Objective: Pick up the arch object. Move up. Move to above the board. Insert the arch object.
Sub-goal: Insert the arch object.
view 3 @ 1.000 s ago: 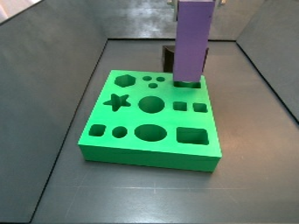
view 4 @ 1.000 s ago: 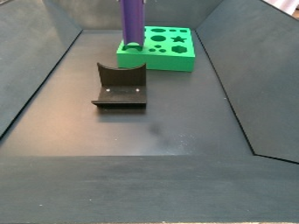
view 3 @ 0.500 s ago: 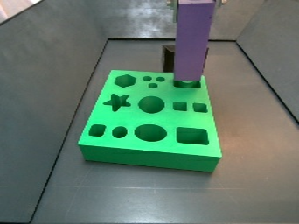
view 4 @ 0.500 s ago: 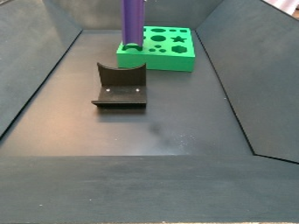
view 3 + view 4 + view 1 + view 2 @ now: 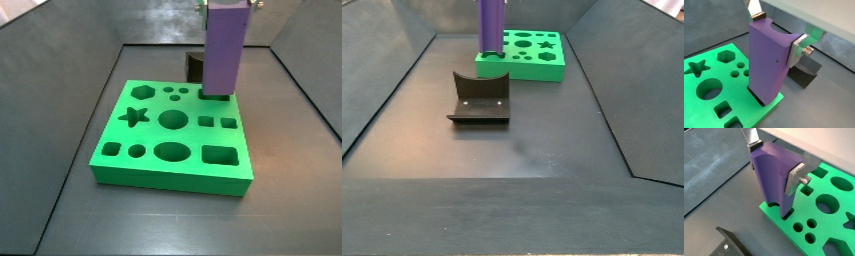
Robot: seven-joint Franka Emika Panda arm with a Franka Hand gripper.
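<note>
In a wrist view, the gripper [image 5: 779,34] is clamped on the upper part of the arch object [image 5: 769,62], one silver finger [image 5: 798,47] flat against its side. The purple block is held upright with its foot just above a cut-out at the corner of the board [image 5: 711,85]; the fixture [image 5: 805,71] sits just behind.

In a wrist view, the arch object [image 5: 775,173] is just above the board [image 5: 827,223] at its near corner.

In a side view, the arch object [image 5: 222,50] is held at the upper centre just above the board's [image 5: 171,140] far right cut-out.

In a side view, the arch object [image 5: 490,24] is held at the upper centre just above the board [image 5: 529,56], with the fixture [image 5: 480,98] below it.
</note>
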